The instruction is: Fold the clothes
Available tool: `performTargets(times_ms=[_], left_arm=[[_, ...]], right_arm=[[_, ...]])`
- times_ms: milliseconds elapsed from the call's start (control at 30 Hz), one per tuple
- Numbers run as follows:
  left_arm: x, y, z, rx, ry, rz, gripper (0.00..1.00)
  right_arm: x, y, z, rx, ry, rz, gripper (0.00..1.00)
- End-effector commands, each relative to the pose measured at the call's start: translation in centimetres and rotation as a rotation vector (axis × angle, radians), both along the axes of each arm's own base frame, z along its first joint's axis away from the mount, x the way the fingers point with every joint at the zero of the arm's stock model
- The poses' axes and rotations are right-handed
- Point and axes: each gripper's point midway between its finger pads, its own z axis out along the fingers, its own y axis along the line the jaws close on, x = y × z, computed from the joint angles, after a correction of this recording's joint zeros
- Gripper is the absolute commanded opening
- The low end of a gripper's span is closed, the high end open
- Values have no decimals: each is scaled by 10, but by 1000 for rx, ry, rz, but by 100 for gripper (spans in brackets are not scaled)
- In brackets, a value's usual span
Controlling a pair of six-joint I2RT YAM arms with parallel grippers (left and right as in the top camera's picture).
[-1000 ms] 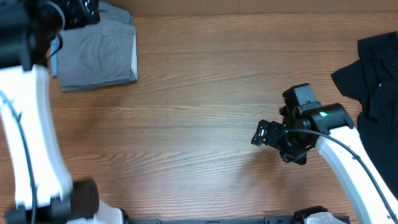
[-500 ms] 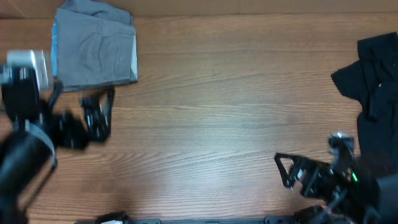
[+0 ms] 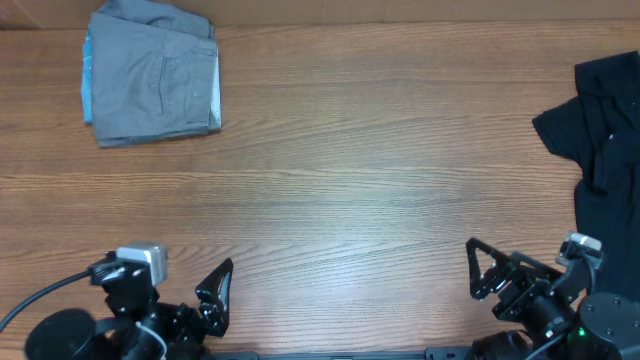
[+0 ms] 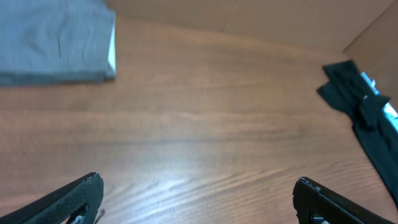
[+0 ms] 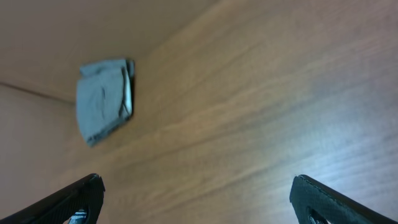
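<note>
Since both arms are held high above the near edge of the surface (image 3: pixel 360 180), the clothes lie well ahead of them. Far ahead and left of the left gripper (image 4: pixel 198 202), whose jaws stand wide and empty, the grey shorts (image 3: pixel 155 75) lie folded flat over a light-blue garment (image 3: pixel 87 80). They look like soft, light, limp cloth, best pinched at the waistband or an edge. The right gripper (image 5: pixel 196 200) is likewise spread and empty. The crumpled black garment (image 3: pixel 605 130) lies ahead to its right and would likely drape and slip, so a hem or corner suits. Its pale tag (image 4: pixel 373 87) is too small to read, and no other writing shows.
</note>
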Motion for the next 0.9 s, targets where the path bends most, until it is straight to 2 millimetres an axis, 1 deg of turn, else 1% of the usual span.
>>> performTargets(times_ms=[0,200,333,567,733,800,867], left_arm=[[7,4,-36,-21,89,20,100],[11,4,-63,-34,161,21,100],[10,4,-74,-39,194,21,100],[10,4,-76,-41,203,21,100],[10,4,-76,-41,203,21,100],[10,4,-76,-41,203,21,100],[10,4,-76,-41,203,21,100]], right_arm=[[6,-11,6,-20,-36,-64,100],[6,-13,5,-28,-33,-76,100],[1,-15,-4,-40,7,-76,100],[-5,-16,-15,-55,58,-75,100],[-5,-17,-15,-58,57,-77,100],[-2,-26,-14,-88,41,-120,100],[2,-26,-10,-83,17,-127,100]])
